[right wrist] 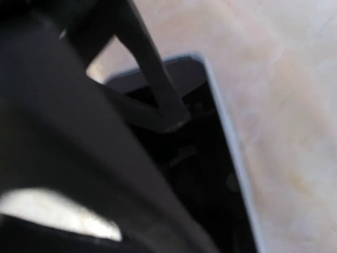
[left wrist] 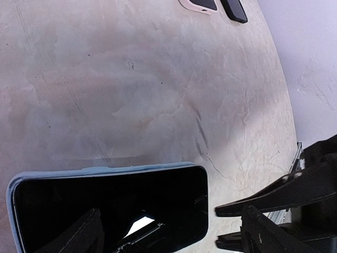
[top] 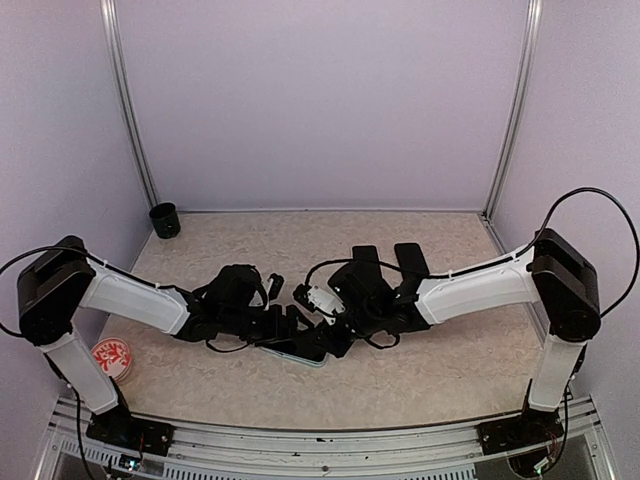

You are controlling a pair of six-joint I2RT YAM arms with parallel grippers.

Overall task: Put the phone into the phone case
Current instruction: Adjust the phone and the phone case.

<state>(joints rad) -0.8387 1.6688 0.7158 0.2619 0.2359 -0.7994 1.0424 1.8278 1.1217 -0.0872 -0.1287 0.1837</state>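
The phone (left wrist: 158, 203) is seen lying flat on the table (left wrist: 131, 95), screen up, ringed by the pale blue rim of the phone case (left wrist: 105, 169). The left gripper (left wrist: 171, 224) is spread wide above the phone, one finger over the screen and the other past the phone's end, with nothing grasped. The right gripper (top: 338, 338) is crowded in at that same end. It is nearly closed, but whether it is still closing cannot be told, since its own view is blurred and blocked by dark fingers. Well beyond the phone, a white-rimmed slab (left wrist: 200, 4) and a black slab (left wrist: 234, 9) are laid side by side. A black cup (top: 164, 220) is set far behind and left of the phone, and a red-and-white disc (top: 112, 360) lies well to the phone's left.
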